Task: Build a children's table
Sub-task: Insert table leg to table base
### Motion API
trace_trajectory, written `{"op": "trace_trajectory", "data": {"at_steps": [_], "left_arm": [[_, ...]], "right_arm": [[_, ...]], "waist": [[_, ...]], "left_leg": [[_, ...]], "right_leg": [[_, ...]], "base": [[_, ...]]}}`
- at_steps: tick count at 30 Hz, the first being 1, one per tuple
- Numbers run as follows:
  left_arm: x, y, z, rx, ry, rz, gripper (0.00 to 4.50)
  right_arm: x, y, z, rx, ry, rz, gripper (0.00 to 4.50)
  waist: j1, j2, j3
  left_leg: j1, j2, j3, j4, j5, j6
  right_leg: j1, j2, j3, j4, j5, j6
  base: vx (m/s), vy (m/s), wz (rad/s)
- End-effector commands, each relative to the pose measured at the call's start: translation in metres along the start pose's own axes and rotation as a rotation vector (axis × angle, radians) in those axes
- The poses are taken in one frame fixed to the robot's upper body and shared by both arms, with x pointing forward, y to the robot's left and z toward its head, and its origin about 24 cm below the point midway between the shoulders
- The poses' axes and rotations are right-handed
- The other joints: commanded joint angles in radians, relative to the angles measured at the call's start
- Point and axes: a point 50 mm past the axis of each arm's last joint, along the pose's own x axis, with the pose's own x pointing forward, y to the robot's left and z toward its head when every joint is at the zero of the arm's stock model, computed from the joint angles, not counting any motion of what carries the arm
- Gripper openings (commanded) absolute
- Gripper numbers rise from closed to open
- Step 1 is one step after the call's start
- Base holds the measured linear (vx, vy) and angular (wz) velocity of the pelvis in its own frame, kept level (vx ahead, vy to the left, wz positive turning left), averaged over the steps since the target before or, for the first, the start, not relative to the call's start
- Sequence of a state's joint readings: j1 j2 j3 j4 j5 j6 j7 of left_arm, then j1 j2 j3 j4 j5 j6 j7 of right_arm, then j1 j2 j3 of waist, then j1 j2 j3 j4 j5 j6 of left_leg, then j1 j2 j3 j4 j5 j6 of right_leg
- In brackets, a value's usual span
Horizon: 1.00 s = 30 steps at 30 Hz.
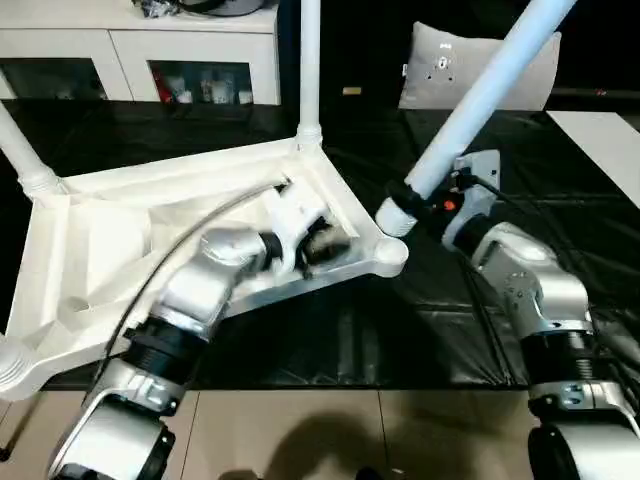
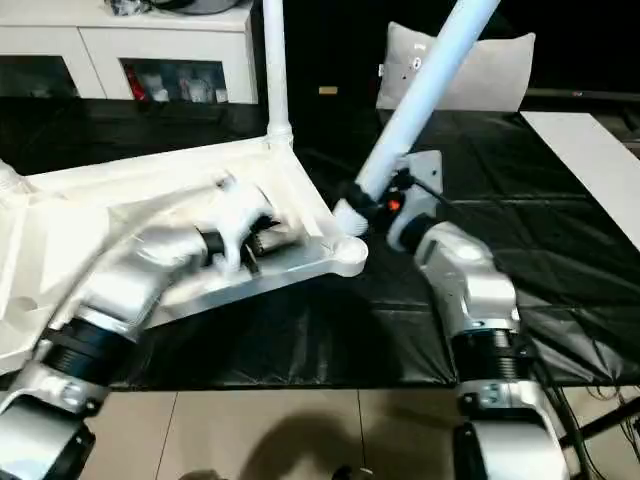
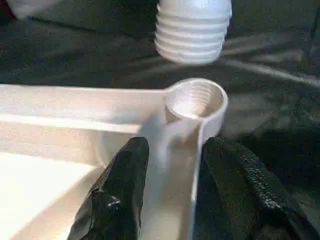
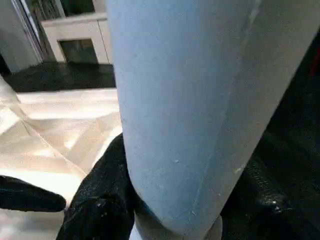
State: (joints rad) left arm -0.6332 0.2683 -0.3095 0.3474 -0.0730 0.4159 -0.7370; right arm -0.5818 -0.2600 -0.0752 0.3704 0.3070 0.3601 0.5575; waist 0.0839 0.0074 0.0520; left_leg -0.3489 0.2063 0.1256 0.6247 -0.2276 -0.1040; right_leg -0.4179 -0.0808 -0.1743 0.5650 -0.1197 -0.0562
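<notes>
Left wrist view, left end effector (image 3: 170, 195) astride tabletop (image 3: 60, 130) rim, threaded leg (image 3: 192, 30) above socket (image 3: 195, 97)

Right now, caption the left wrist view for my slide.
Left gripper straddles the tabletop rim; threaded leg end hovers above the empty corner socket.

The table (image 1: 330, 340) is large and covered with a black sheet, which has many folds and wrinkles. On it lies the white table top (image 1: 90, 250), turned upside down, so its ribbed underside faces up. One corner with a round socket (image 1: 392, 255) is near the front edge of the table. The table top is turned at an angle, but flat on the sheet. At the far right on the sheet lies a flat white panel (image 1: 600, 140). Near the back of the table stands a grey-white cushion-like object (image 1: 470, 65). In front of the table is a beige tiled floor (image 1: 330, 430).
</notes>
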Motion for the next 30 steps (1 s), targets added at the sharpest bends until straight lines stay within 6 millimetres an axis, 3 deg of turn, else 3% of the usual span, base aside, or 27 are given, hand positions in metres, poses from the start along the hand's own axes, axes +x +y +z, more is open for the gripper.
{"op": "trace_trajectory", "data": {"at_steps": [1,13,14,21,30], "left_arm": [[0.003,-0.002,-0.006,0.031,0.017,-0.013,1.92],[0.008,0.004,-0.025,0.058,0.107,-0.068,0.98],[0.008,0.004,-0.025,0.062,0.113,-0.075,0.72],[0.012,0.007,-0.03,0.103,0.171,-0.076,0.21],[0.009,0.009,-0.034,0.205,0.213,-0.108,0.0]], "right_arm": [[-0.001,0.003,0.0,-0.022,0.02,0.021,1.87],[-0.005,0.009,-0.005,0.009,0.041,0.072,1.87],[-0.005,0.01,-0.005,0.003,0.04,0.076,1.87],[-0.006,0.01,-0.006,-0.02,0.053,0.077,1.87],[-0.004,0.013,-0.008,-0.063,0.086,0.118,1.87]], "waist": [[-0.003,0.004,-0.085],[0.0,0.01,-0.085],[0.0,0.012,-0.086],[0.001,0.01,-0.085],[0.001,0.009,-0.084]], "left_leg": [[-0.013,0.008,0.018,-0.068,-0.044,0.069],[-0.008,0.012,0.016,-0.07,-0.062,0.065],[-0.007,0.013,0.016,-0.07,-0.063,0.064],[-0.009,0.011,0.017,-0.07,-0.069,0.061],[-0.008,0.012,0.016,-0.071,-0.082,0.057]], "right_leg": [[0.086,-0.064,0.052,-0.072,-0.381,-0.015],[0.083,-0.064,0.05,-0.074,-0.382,-0.019],[0.083,-0.065,0.051,-0.074,-0.38,-0.021],[0.085,-0.066,0.05,-0.076,-0.389,-0.017],[0.086,-0.067,0.047,-0.079,-0.401,-0.013]], "base": [[0.0,0.0,0.0],[0.0,0.0,0.0],[0.0,0.0,0.0],[0.0,0.0,0.0],[0.0,0.0,0.0]]}}
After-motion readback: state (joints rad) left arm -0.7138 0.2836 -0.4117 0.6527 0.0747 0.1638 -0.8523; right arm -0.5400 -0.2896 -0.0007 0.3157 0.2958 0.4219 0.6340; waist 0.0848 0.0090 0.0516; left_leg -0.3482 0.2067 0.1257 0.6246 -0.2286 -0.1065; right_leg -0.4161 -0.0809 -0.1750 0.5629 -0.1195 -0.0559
